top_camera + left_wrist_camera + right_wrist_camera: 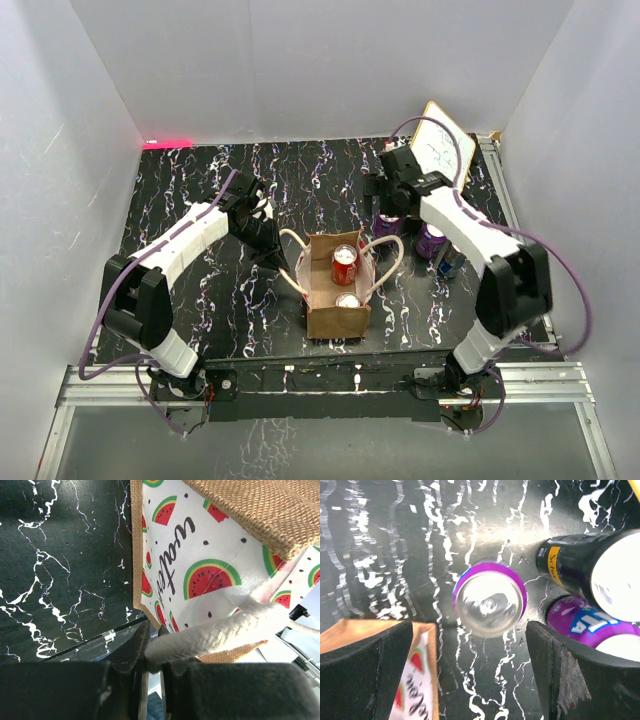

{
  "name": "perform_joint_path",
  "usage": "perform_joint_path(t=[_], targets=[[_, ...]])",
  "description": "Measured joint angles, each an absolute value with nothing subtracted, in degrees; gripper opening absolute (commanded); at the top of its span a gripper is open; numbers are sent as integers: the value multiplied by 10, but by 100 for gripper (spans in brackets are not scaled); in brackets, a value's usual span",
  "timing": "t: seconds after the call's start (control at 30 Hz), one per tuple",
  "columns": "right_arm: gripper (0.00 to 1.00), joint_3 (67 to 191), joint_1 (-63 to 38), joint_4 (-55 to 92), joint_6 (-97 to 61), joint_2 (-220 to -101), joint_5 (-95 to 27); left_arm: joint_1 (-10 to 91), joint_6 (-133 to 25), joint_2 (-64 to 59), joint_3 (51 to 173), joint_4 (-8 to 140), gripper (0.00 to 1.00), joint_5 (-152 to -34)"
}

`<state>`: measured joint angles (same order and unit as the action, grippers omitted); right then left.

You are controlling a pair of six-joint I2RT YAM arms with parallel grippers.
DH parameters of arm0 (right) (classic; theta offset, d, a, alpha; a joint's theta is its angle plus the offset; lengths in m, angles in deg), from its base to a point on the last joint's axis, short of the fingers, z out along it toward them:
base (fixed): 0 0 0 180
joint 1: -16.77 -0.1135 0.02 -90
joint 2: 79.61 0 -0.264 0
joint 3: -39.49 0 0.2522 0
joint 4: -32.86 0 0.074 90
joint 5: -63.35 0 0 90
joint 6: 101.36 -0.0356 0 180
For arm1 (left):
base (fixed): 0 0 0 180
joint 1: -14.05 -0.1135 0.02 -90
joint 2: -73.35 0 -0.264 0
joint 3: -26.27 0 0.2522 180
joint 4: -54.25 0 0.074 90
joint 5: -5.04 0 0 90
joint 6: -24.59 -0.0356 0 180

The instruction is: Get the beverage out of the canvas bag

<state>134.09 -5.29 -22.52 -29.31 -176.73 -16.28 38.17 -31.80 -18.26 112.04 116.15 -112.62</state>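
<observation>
The tan canvas bag (325, 318) stands open at the table's middle, with a red can (344, 265) and a silver-topped can (347, 300) upright inside. My left gripper (268, 236) is at the bag's left and is shut on its cream rope handle (215, 632). The left wrist view shows the bag's watermelon-printed outer side and the gripper (152, 666). My right gripper (390, 205) is open and empty behind the bag's right side, over an upright purple can (490, 599). In the right wrist view the gripper (470, 632) has the bag's corner (415, 670) under its left finger.
A black can (585, 562) and another purple can (585, 625) stand right of the upright purple one. In the top view a purple can (432, 240) and a blue can (450, 262) sit right of the bag. A whiteboard (440, 140) leans at the back right.
</observation>
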Motion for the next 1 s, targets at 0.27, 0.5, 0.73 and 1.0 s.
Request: perform_joint_path(t=[0.27,0.5,0.73,1.0], targets=[[100,1211,-53,-250,-309,-1549,-240,382,-315,-183,1120,1152,0,-1126],[100,1239,-53,-332,-305,-1494,-281,382,-307,-183,1120,1144,0,-1125],[100,1373,-53,-342,-265,-1496,-387,382,-298,-183,1120,1143,0,-1124],[100,1462,-193,-329,-272,-1585,-411,382,-294,-183,1120,1143,0,-1124]])
